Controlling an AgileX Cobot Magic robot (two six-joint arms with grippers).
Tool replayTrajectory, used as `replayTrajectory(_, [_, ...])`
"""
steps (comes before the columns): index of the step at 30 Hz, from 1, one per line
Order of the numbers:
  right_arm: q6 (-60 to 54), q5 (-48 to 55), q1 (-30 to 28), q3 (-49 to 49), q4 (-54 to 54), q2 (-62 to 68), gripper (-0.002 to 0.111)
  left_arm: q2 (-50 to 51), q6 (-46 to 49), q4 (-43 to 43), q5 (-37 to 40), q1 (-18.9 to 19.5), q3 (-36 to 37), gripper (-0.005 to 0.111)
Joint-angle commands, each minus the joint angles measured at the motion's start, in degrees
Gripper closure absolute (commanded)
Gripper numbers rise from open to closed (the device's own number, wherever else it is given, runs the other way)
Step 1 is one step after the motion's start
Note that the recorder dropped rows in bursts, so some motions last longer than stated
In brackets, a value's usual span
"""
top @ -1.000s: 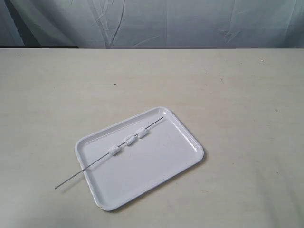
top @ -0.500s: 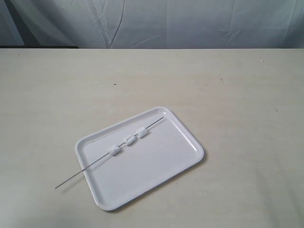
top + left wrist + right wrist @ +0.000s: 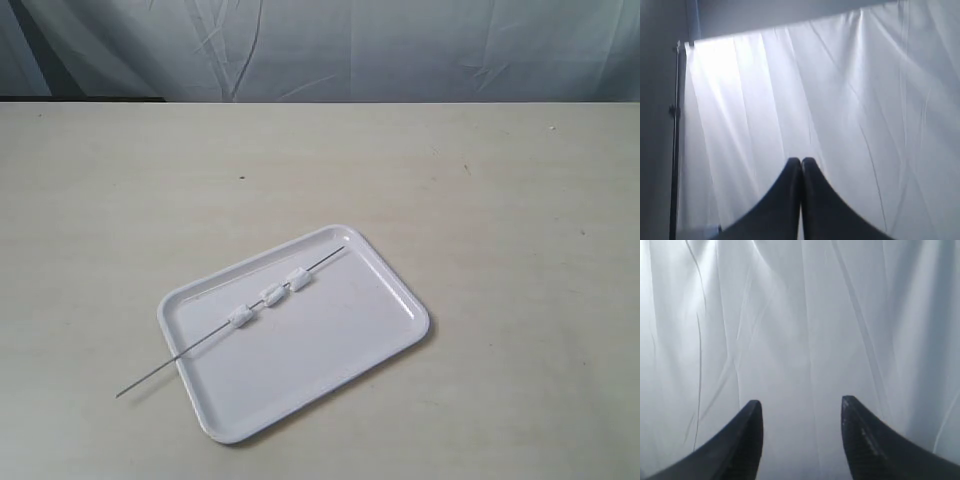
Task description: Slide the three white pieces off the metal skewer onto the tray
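The closed, empty left hand [image 3: 801, 162] should open and pinch the metal skewer [image 3: 205, 339]; the wide right hand [image 3: 801, 407] then pushes the three white pieces [image 3: 270, 295].

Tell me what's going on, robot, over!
Left claw shut, right claw open, both facing white cloth curtain. Three small white chunky pieces on thin grey metal skewer, lying across glossy white rectangular tray. Nothing in the way.

Soft, even light with faint shadow under the tray [image 3: 330, 345]; wrist views glow backlit through the curtain [image 3: 865, 100], slightly soft.
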Motion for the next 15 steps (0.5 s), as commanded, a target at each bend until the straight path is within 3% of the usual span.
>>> replayTrajectory(1, [-0.24, -11.25, 0.2, 0.09, 0.23, -0.2, 0.061, -0.26, -0.18, 0.22, -12.42, 0.09, 0.08, 0.107])
replayTrajectory(15, [-0.24, -26.41, 0.2, 0.09, 0.5, -0.2, 0.061, -0.26, -0.18, -0.28, -15.77, 0.09, 0.08, 0.107])
